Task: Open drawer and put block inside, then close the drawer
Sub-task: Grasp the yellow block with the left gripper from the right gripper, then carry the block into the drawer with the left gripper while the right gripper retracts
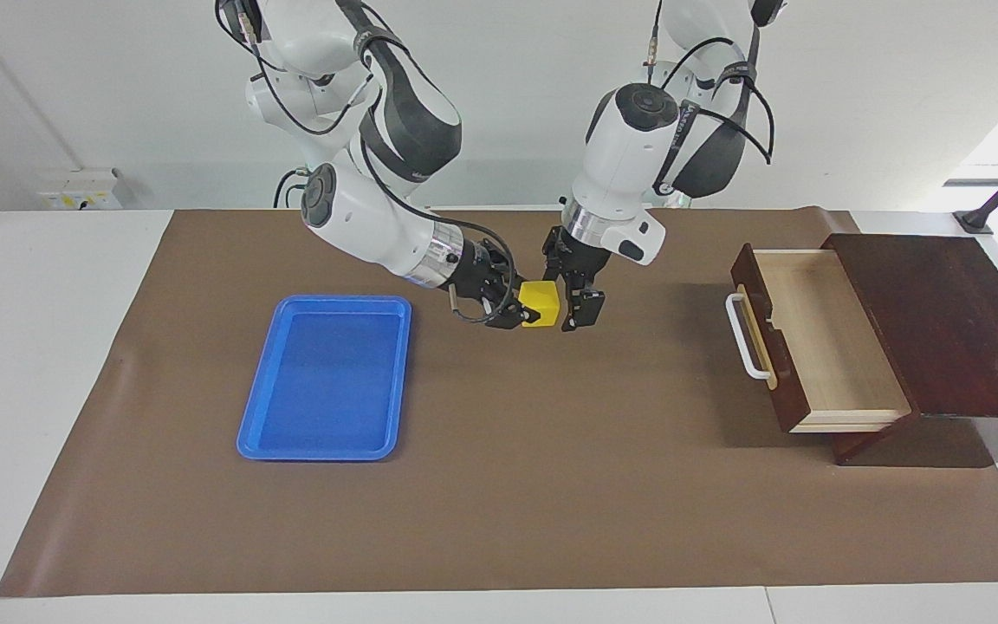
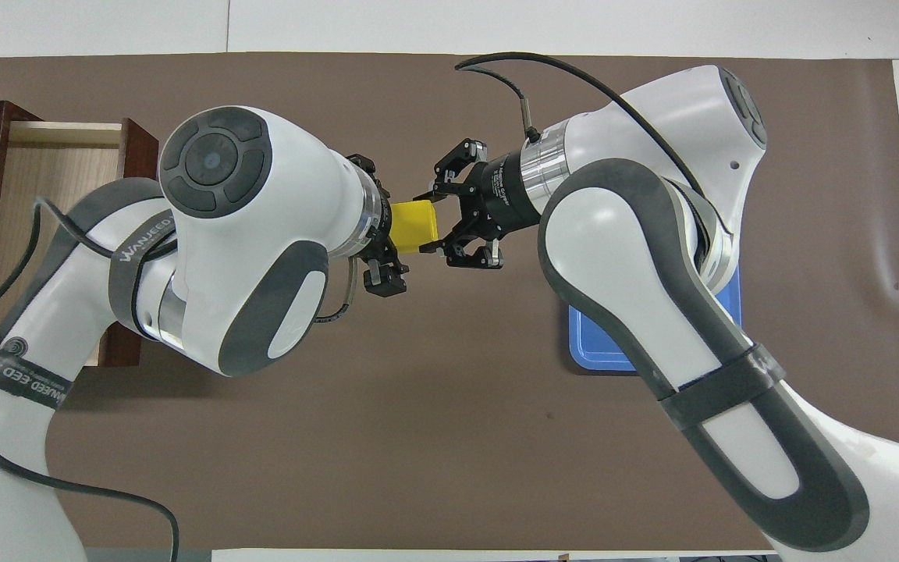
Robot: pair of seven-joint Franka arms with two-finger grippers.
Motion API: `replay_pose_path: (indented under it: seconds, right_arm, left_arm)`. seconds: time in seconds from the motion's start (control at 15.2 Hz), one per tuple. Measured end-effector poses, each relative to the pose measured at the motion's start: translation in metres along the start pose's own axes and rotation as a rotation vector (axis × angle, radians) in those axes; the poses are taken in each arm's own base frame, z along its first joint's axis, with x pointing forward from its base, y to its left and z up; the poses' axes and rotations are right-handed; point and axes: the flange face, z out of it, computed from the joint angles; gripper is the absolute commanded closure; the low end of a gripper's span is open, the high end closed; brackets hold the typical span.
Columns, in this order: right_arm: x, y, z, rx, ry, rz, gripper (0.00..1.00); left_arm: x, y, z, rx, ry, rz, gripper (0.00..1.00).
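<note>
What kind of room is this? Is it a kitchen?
Probably a robot lab, not a kitchen: two robot arms stand at a plain white table with a brown mat, against bare walls, with cables running around.

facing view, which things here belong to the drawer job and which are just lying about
Part of the job: yellow block, held by the right gripper; open left gripper beside it; open wooden drawer.
Lying about: blue tray, brown mat.
</note>
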Motion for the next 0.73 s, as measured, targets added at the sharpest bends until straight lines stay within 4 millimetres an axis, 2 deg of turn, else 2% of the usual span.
replay_pose_path:
  seconds: [0.13, 0.2, 0.26, 0.4, 0.46, 0.73]
  right_arm:
    - [0.0, 0.0, 0.0, 0.0, 0.0, 0.0, 1.0]
    - [0.0001, 0.0, 0.0, 0.0, 0.0, 0.0, 1.0]
    - [0.0001, 0.0, 0.0, 0.0, 0.0, 0.0, 1.0]
    - [0.0005, 0.0009, 0.0008, -0.007, 0.0, 0.001, 1.0]
    - [0.0014, 0.0017, 0.0022, -0.013, 0.001, 0.003, 1.0]
    - [0.0029, 0.0025, 0.0039, -0.02, 0.002, 0.0, 1.0]
  left_arm:
    - [-0.0048, -0.0044, 0.0009, 0.001, -0.001, 0.009, 0.0]
    - [-0.007, -0.0064, 0.0012, 0.001, -0.002, 0.013, 0.13]
    - [-0.0091, -0.0082, 0.0014, 0.001, -0.004, 0.017, 0.34]
    - [-0.0115, -0.0093, 0.0017, -0.004, -0.008, 0.02, 0.82]
    - [-0.0107, -0.0073, 0.0019, -0.009, -0.012, 0.017, 1.0]
    - [-0.0099, -0.0062, 0.003, -0.008, -0.01, 0.028, 1.0]
